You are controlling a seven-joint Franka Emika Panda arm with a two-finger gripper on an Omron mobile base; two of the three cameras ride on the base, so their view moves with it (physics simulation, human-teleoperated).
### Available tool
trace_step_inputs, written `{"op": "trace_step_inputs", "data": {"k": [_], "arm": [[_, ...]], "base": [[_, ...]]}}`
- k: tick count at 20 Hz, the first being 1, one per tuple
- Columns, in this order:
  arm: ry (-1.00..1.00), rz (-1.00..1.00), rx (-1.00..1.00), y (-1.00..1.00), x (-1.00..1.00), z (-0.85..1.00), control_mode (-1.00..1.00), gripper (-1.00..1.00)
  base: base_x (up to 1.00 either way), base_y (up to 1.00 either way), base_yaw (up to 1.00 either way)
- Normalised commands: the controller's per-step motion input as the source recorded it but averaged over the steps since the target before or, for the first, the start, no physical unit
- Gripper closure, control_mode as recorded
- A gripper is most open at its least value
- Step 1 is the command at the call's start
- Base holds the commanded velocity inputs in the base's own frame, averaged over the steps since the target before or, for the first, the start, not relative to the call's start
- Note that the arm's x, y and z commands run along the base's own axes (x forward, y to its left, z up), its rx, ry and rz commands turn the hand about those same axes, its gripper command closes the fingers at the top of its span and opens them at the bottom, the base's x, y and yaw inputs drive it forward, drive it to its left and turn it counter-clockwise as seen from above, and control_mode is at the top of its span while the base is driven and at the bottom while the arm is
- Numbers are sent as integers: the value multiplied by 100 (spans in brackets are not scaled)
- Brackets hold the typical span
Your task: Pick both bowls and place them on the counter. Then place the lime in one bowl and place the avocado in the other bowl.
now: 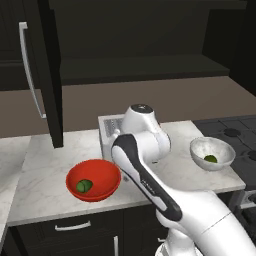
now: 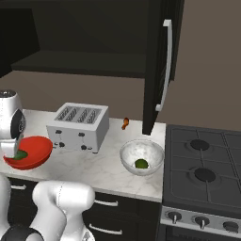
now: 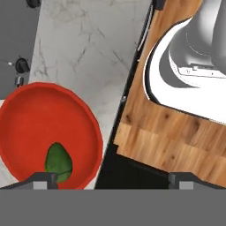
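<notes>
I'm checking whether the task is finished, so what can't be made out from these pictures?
- End effector: hand view, just the two tips at the bottom edge; whether anything is between them is unclear.
- Avocado in the red bowl: right base view, mostly hidden by the arm.
- Lime in the white bowl: small, details unreadable.
- Toaster: left base view, largely behind the arm.

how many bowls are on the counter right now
2. The red bowl sits at the counter's front, left of the toaster, with the avocado inside. The white bowl sits near the stove, holding the lime.
</notes>
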Motion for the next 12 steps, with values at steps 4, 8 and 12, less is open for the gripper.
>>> {"op": "trace_step_inputs", "data": {"k": [4,8,12], "arm": [[-2,0,-6,-19,-38,20,-100,-100],[-7,0,-8,-13,-44,18,-100,-100],[-7,0,-4,-14,-40,18,-100,-100]], "base": [[0,0,0],[0,0,0],[0,0,0]]}}
